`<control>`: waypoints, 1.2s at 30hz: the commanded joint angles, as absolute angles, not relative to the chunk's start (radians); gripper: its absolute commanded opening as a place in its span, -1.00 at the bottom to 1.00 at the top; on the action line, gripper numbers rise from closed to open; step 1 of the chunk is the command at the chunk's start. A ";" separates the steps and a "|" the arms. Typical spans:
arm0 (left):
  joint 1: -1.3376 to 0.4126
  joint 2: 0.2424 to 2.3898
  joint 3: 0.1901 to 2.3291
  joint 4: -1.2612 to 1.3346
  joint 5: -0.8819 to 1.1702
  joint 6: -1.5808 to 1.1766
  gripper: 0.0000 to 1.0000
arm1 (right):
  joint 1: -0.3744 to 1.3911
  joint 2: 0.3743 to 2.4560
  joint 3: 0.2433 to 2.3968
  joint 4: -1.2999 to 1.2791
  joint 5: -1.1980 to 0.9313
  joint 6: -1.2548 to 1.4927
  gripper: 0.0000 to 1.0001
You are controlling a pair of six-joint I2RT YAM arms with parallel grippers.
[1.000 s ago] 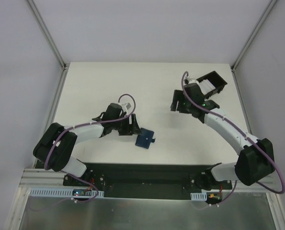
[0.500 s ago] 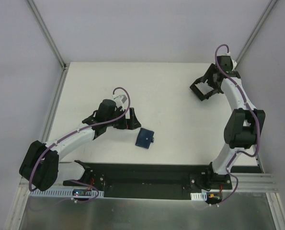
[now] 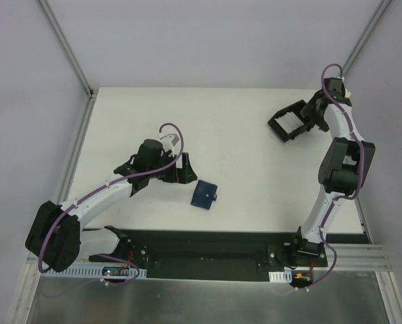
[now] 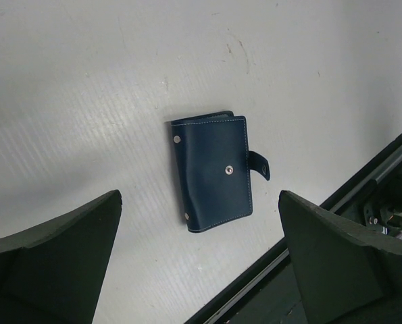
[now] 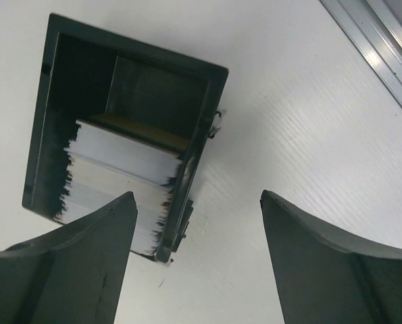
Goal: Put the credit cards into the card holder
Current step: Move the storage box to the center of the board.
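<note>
A small dark navy-blue folding card holder (image 3: pixel 205 195) lies flat on the white table (image 3: pixel 221 142). It is folded shut, with a metal stud showing on its upper face and its short snap tab sticking out loose at one side.

The left tool (image 3: pixel 182 169) hangs just beside the card holder, on its far-left side in the top view. In the left wrist view its two dark fingers (image 4: pixel 59 263) stand spread as wide as they go, with the card holder on the table between and beyond them. Neither finger touches it, and the tool has hold of nothing.

Well apart from the card holder, toward the far right of the table, sits a black square plastic tray (image 5: pixel 207 115) with raised walls. The credit cards (image 5: pixel 119 169), thin whitish plastic rectangles, are packed together inside it, with a yellowish-brown one at the end of the stack. The right tool (image 3: pixel 311 116) hovers over that tray, its fingers (image 5: pixel 322 263) well apart and empty, one tray wall showing between them.
</note>
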State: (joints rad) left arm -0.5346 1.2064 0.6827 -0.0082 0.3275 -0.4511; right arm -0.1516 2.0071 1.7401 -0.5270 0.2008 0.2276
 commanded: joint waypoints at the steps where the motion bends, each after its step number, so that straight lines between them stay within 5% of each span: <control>1: -0.525 1.198 0.729 -0.026 0.321 -0.417 0.98 | -0.169 2.042 1.805 -0.508 0.184 0.255 0.52; 36: -0.523 1.163 0.675 -0.048 0.299 -0.433 0.98 | -0.175 2.066 1.663 -0.403 0.189 0.362 -0.35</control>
